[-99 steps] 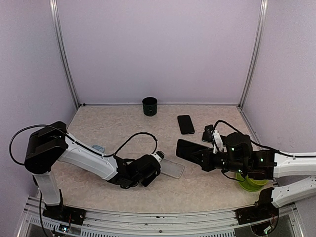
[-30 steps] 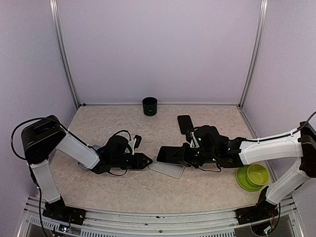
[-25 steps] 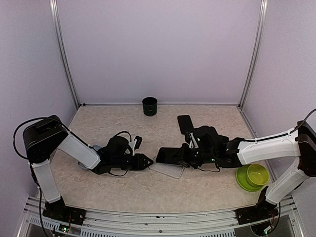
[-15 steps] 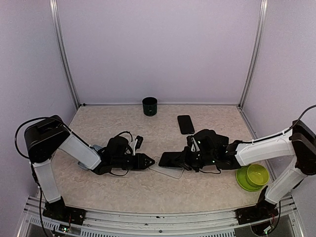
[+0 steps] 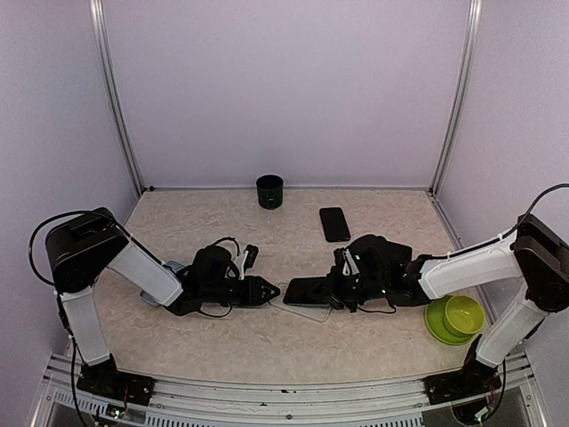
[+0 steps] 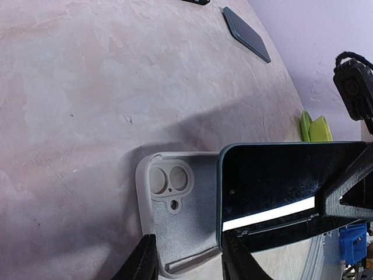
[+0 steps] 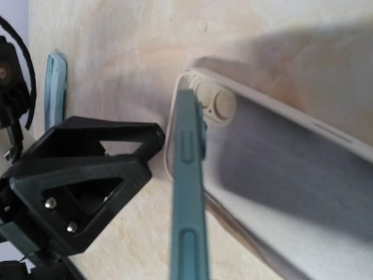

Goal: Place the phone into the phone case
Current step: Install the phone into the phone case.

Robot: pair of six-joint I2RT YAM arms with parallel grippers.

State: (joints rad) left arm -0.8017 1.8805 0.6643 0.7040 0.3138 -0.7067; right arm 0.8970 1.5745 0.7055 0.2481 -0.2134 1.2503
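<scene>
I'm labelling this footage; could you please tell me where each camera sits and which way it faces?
Top external: above, behind the bases, facing the table; left arm, right arm show.
Left wrist: low, facing the phone case; own fingertips show.
Right wrist: sights along the held phone; left gripper shows.
All share phone, phone case.

Dark green cup (image 5: 269, 191) at the back, lime bowl (image 5: 453, 318) at right, on beige table (image 5: 267, 347)

White links (image 5: 147, 271), black joints (image 5: 82, 249), looping black cables (image 5: 30, 249); black gripper fingers (image 6: 143, 259).
</scene>
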